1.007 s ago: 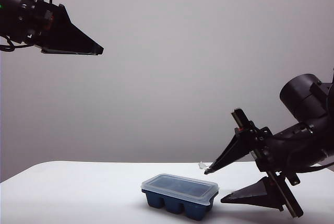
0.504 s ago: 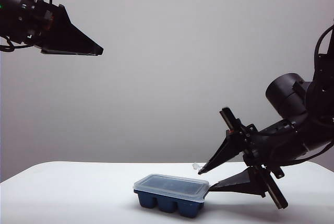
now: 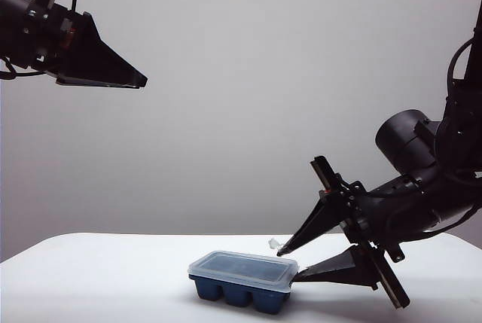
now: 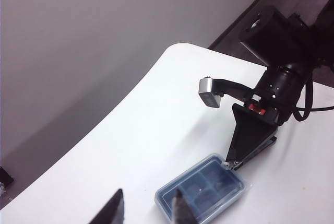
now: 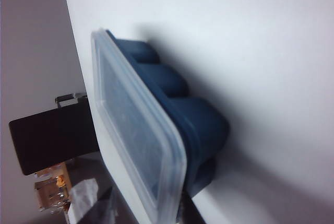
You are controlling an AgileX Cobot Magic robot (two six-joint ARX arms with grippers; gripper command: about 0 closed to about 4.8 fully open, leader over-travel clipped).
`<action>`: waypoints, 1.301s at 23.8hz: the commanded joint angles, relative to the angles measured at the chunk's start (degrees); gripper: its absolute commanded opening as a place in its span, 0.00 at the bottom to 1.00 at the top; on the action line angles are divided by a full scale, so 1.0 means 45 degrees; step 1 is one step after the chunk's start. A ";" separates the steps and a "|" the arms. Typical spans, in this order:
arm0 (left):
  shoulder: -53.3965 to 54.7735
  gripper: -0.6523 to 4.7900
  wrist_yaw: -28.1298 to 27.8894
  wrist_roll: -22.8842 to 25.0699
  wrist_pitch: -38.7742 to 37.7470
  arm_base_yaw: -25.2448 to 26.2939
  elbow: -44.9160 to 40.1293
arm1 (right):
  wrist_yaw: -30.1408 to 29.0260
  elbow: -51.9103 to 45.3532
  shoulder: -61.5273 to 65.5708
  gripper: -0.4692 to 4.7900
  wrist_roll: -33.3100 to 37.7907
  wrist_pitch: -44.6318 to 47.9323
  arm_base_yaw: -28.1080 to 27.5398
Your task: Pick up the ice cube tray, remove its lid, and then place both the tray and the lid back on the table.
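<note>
Right gripper [image 3: 290, 263], lower right of the exterior view: I have brought it in from the right; its jaws, narrower than a second ago, bracket the near end of the tray [image 3: 239, 291]; contact I cannot confirm. Tray, lid [image 3: 242, 269] on, has slid left on the table [image 3: 90, 278]; it is not lifted. Left gripper [image 3: 141, 77], upper left, narrow, empty. No writing readable.

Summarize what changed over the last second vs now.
The right pincer advanced leftward in the exterior view and narrowed; its lower finger now meets the near end of the ice cube tray, which slid left across the table. No firm grip visible yet. The lid stays on. The left pincer still hangs high, barely moved.
</note>
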 commanded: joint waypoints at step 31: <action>-0.0068 1.00 -0.0257 0.0053 0.0437 0.0044 0.0049 | -0.0865 0.2963 -0.0578 0.26 -0.1957 -0.4294 -0.1447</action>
